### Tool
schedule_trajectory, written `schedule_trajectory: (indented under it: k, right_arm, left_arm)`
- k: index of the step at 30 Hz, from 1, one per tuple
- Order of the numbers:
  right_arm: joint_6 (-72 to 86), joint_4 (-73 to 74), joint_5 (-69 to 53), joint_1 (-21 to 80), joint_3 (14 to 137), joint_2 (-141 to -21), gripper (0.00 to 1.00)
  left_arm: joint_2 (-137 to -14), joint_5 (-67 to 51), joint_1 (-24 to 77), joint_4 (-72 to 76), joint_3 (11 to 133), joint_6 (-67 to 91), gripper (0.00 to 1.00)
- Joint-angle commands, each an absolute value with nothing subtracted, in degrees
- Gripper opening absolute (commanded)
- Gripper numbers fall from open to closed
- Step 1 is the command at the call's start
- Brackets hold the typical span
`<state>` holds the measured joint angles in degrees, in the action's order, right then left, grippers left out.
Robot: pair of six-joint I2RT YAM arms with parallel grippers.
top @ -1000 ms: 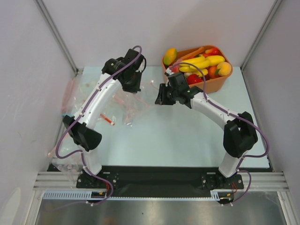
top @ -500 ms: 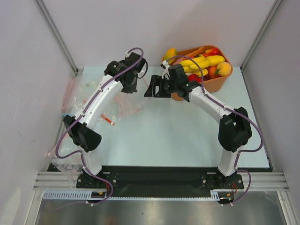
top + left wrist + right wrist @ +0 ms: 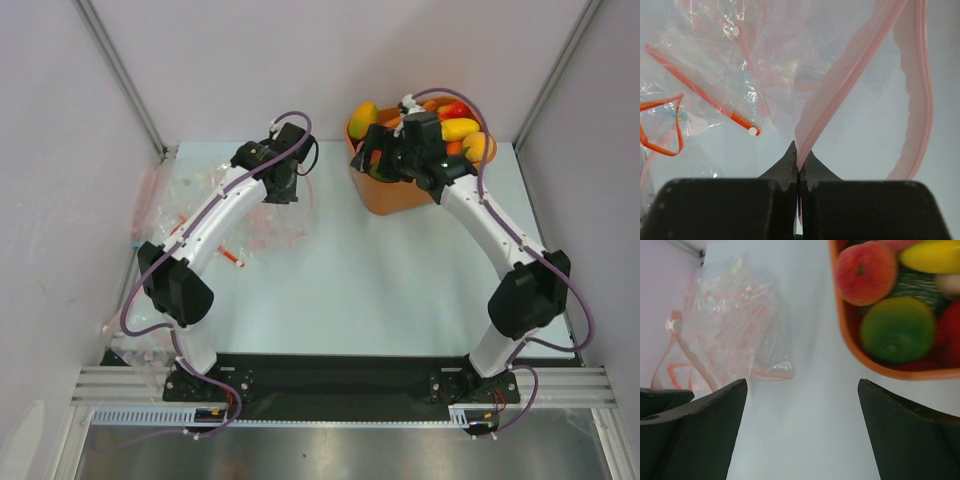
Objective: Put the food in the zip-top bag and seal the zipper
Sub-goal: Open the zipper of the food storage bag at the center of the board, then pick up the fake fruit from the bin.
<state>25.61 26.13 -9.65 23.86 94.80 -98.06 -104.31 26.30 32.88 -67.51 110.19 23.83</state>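
The zip-top bag (image 3: 268,226) hangs clear and crumpled under my left gripper (image 3: 284,186), which is shut on its pale pink zipper (image 3: 840,95); the strip rises from between the closed fingertips (image 3: 788,165) and loops round at the right. The food (image 3: 458,128) is piled in an orange tub (image 3: 398,196) at the back right: a peach (image 3: 865,272), a green fruit (image 3: 897,330) and a yellow banana (image 3: 932,255) show in the right wrist view. My right gripper (image 3: 368,160) hovers open by the tub's left rim with nothing between its fingers; bare table lies below it (image 3: 802,385).
Other clear bags (image 3: 160,200) lie heaped at the table's left edge, one with an orange-red strip (image 3: 660,125) and another with a red strip (image 3: 705,97). Grey walls enclose the left, back and right. The bag (image 3: 740,325) sits left of the tub's rim (image 3: 850,347).
My right arm has swung back and right, from beside the bag to the tub's left rim, and its jaws have opened wide. The left gripper has stayed shut on the zipper, shifting slightly.
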Motion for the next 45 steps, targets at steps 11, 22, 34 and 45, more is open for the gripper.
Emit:
schedule_trajectory:
  k: [11,22,34,45]
  right_arm:
    - [26.37,30.14,2.28,17.66,97.81,-94.74,1.0]
    - [20.81,15.92,10.41,19.53,84.73,-86.48,1.0]
    - [22.32,30.4,0.7,19.6,98.87,-98.78,0.88]
    - [23.38,37.79,4.83,20.57,107.39,-108.01,0.93]
  left_arm:
    - [-102.22,20.37,33.13,-61.43,110.74,18.19,0.0]
    - [-101.42,26.16,33.13,-63.43,110.21,26.86,0.0]
    - [-101.78,24.79,33.13,-64.69,110.48,26.72,0.0]
    - [-102.74,19.61,33.13,-63.55,111.27,23.64,0.0]
